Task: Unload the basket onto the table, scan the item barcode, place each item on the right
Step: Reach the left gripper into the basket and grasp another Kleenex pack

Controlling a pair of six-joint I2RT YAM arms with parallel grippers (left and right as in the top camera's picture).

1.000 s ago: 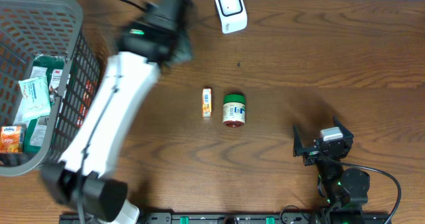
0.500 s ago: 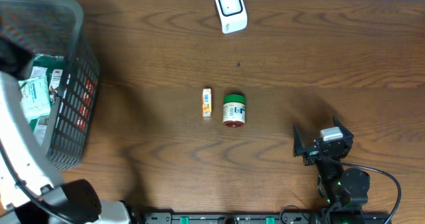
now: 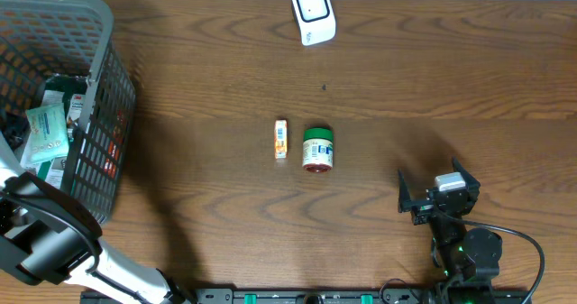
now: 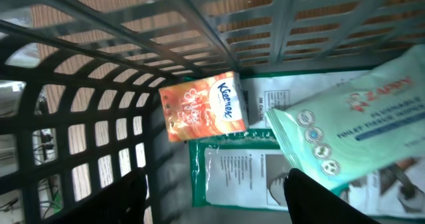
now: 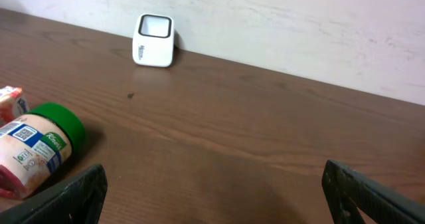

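On the brown table, a grey basket fills the left edge. Inside it the left gripper hangs, jaws apart, over a green-edged packet, a teal wipes pack and an orange tissue pack. The right gripper rests wide open and empty near the front. Mid-table lies a green-lidded jar, a small box just beside it; the white scanner stands at the far edge.

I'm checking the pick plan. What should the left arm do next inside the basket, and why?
Probably ease the left gripper forward and down onto the orange Kleenex pack: its fingers stand apart, holding nothing, and the pack lies uncovered just ahead in the basket.
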